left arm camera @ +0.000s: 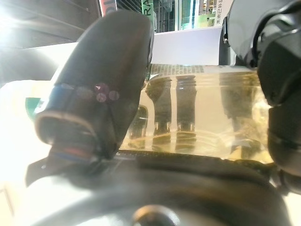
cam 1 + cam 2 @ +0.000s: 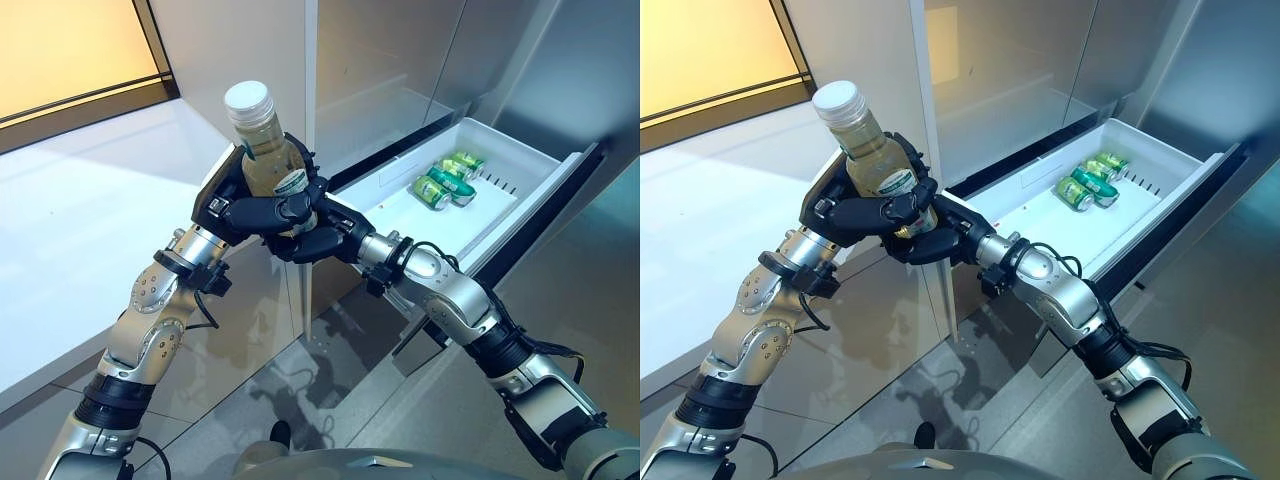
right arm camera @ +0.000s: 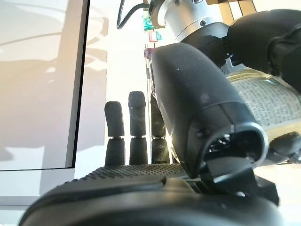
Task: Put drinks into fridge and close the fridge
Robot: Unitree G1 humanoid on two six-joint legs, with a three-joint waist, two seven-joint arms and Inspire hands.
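A clear bottle (image 2: 262,150) of pale yellow drink with a white cap is held up, tilted, left of the open fridge drawer (image 2: 520,152). My left hand (image 2: 222,205) is shut on its lower body; in the left wrist view my thumb (image 1: 103,80) lies across the bottle (image 1: 211,108) and my fingers curl behind it. My right hand (image 2: 325,240) rests against the bottle's base from the right. In the right wrist view its fingers (image 3: 136,127) stand straight and its thumb (image 3: 202,108) lies beside the bottle's label (image 3: 270,106).
Green cans (image 2: 445,182) lie at the far end of the white drawer, with bare floor (image 2: 425,222) in front of them. The steel fridge front (image 2: 380,70) rises behind it. A white counter (image 2: 80,220) runs along the left.
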